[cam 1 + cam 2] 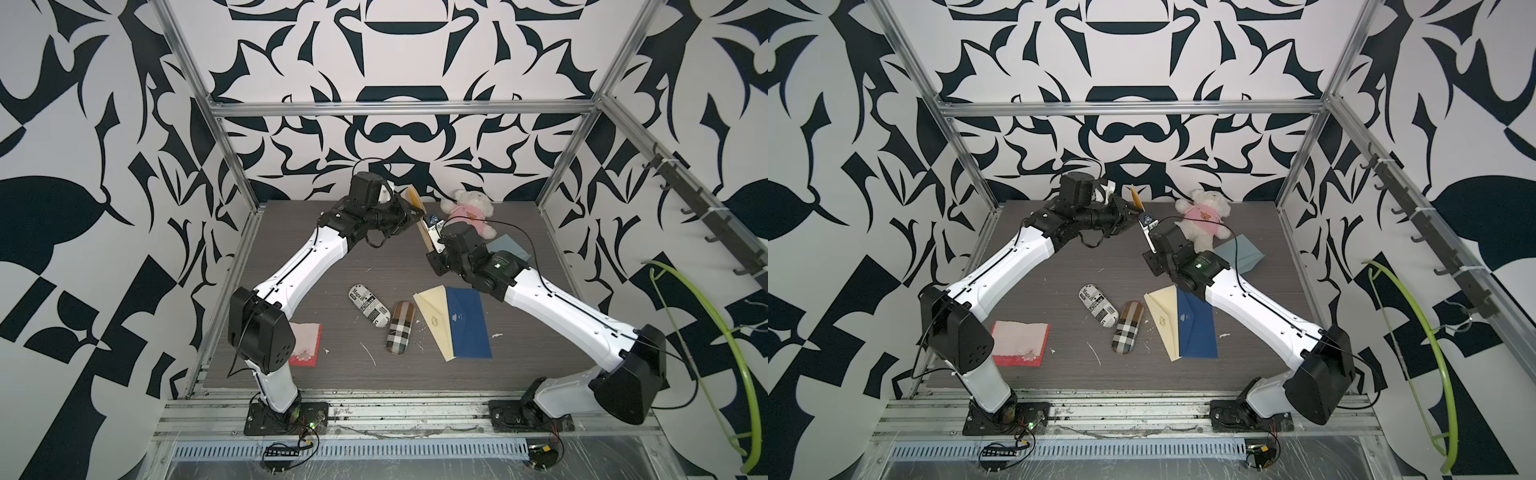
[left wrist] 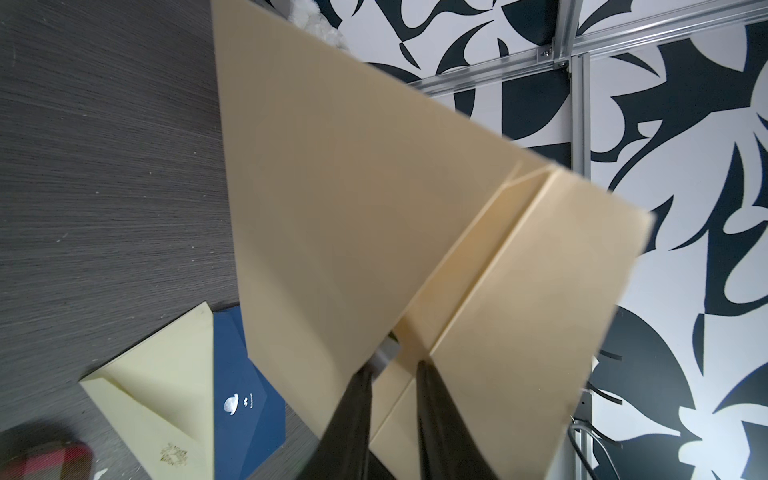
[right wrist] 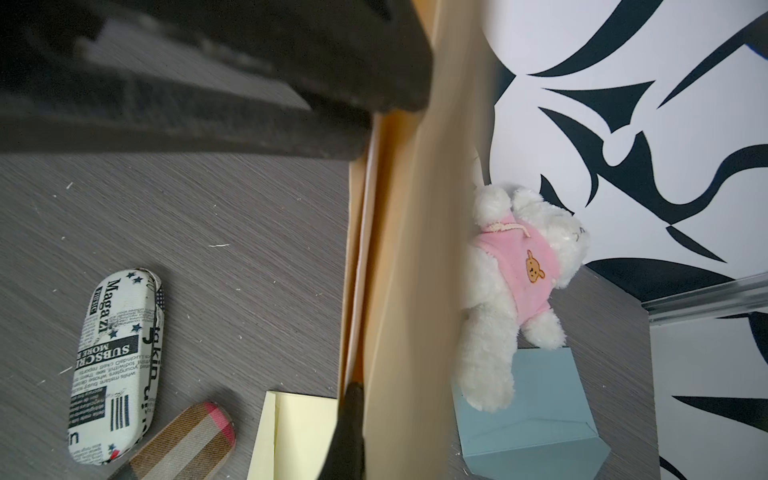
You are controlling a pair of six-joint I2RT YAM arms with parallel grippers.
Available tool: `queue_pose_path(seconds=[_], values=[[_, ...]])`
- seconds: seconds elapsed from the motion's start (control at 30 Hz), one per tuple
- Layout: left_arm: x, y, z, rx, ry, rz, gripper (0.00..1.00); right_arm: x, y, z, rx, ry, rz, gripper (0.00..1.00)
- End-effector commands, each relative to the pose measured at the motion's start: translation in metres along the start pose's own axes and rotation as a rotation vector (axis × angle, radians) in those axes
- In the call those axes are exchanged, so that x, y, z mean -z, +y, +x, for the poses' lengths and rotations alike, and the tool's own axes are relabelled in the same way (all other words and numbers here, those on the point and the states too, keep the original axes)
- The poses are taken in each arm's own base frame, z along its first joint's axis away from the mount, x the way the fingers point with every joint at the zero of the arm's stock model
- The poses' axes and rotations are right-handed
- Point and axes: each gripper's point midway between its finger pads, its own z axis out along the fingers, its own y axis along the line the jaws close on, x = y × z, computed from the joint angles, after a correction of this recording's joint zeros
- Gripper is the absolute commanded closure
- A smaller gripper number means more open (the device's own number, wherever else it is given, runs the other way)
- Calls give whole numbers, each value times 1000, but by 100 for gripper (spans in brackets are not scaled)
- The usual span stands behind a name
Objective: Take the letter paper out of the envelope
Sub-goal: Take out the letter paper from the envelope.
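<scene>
Envelope (image 2: pixel 374 187) hung clenched in your right end effector (image 1: pixel 431 227), grip of left end effector (image 2: pixel 395 368) unclear; skewed tug could've torn it.

Matt tan paper envelope (image 2: pixel 374 187) above the desk (image 1: pixel 332 270), its top dark and finely wood-grained; a fluffy plush bear (image 3: pixel 519 270) in pink fleece on the desk, brushed metal rail (image 1: pixel 399 109) behind.
</scene>
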Motion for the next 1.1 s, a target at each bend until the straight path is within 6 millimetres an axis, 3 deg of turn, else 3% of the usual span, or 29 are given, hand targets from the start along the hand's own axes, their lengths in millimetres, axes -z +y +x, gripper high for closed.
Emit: queue_pose_path(seconds=[0.0,0.37,0.6,0.83,1.07], values=[[-5,12,-3,-11,-6,-49,75,19,-2,-29,-42,-93,-8,100],[-3,29,0,-18,-3,-147,74,24,-6,-29,-35,-94,21,100],[1,42,0,-16,0,-238,71,26,1,-28,59,-80,101,100],[7,48,0,-24,-10,-290,71,29,1,-27,107,-78,194,100],[9,47,0,-26,-17,-290,75,29,9,-28,106,-84,182,100]])
